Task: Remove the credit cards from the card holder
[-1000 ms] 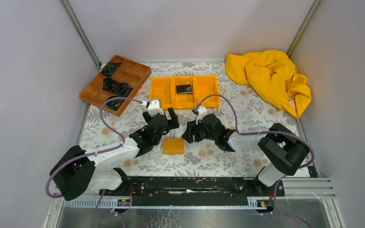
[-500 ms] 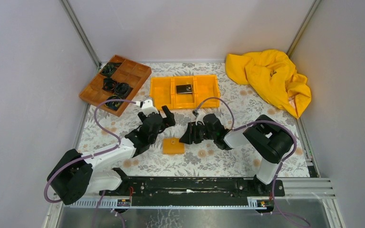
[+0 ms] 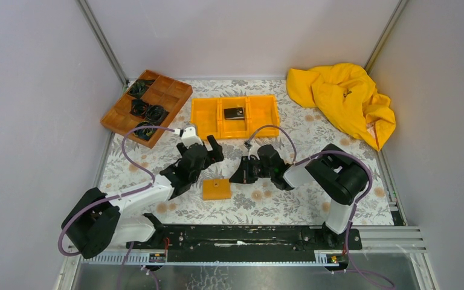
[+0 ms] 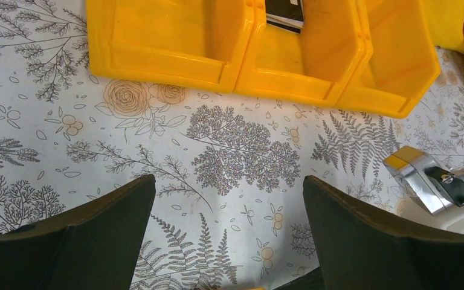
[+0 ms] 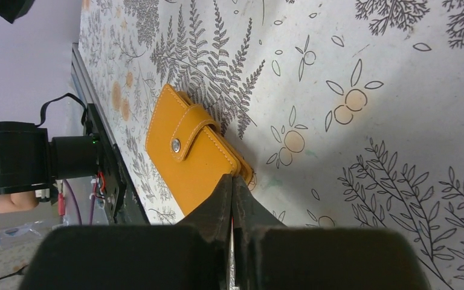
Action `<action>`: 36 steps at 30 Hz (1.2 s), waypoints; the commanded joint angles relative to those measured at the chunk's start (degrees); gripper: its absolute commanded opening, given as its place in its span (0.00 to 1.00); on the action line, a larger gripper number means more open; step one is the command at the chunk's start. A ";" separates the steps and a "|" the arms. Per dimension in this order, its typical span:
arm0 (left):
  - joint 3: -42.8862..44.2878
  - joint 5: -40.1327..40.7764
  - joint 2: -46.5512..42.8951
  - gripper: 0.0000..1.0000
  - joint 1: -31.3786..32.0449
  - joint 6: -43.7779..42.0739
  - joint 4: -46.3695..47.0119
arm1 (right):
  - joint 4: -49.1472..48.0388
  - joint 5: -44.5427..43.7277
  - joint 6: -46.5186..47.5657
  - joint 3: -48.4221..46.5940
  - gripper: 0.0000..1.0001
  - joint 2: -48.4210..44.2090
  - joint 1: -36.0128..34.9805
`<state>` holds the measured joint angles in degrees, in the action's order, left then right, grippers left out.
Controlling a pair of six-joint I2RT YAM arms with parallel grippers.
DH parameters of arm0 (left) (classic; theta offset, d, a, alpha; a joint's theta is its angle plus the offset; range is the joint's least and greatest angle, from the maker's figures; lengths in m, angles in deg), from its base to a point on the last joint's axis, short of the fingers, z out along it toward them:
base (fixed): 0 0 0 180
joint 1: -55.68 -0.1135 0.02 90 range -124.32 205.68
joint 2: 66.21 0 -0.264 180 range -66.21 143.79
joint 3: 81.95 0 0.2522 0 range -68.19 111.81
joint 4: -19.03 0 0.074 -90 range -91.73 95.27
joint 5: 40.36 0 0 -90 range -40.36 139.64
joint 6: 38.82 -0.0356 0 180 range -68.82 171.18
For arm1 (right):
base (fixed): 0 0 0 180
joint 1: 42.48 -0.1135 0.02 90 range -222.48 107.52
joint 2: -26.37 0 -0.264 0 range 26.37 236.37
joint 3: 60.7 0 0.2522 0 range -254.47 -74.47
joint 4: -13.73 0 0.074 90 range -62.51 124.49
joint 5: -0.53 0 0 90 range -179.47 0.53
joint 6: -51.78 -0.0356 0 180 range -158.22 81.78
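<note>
Shifted slightly nearer and leftward, the card holder (image 3: pixel 216 188) lies snapped shut on the desk (image 3: pixel 278 202) between the arms, and nothing of its inside shows. Beside it the right end effector (image 5: pixel 232 181) has clamped fully closed, tips at the holder's edge; whether they pinch anything is hard to tell. Farther off, the left end effector (image 4: pixel 228 181) hangs wide open, empty. A small stack of cards, black on top, sits in the middle compartment of the orange bin (image 3: pixel 204 118), cut off in the left wrist view.

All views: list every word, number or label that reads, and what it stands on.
None can be read.
Stack of cards in the bin: too small to tell.
Card holder: no text, only a snap.
</note>
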<state>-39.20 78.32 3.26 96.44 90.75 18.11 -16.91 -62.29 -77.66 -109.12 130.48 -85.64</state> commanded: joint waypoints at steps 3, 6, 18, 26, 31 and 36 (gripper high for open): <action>1.06 -0.39 0.88 1.00 -0.32 0.24 0.55 | -5.79 3.15 -3.02 0.84 0.00 -0.73 2.74; 1.07 -0.57 0.86 1.00 -0.34 0.24 0.52 | -6.79 2.59 -3.45 2.75 0.00 -2.66 5.09; 1.11 -1.09 0.80 1.00 -0.41 0.25 0.79 | -7.47 5.07 -3.05 1.62 0.42 -0.95 5.38; 1.03 -0.66 0.31 1.00 -0.41 0.23 0.70 | 9.36 -3.85 8.93 -4.33 0.53 -3.57 -1.48; 1.07 3.47 -1.08 1.00 -0.40 1.27 -1.53 | 20.87 -19.70 20.28 -7.28 0.71 -8.49 -8.07; 1.02 6.72 -2.56 1.00 -3.57 7.20 -7.12 | 25.44 -27.50 26.75 -9.63 0.86 -7.44 -11.79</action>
<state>-39.18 80.64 2.21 95.82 92.70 15.67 1.60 -78.77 -60.07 -115.72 123.14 -95.13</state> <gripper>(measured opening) 0.998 0.843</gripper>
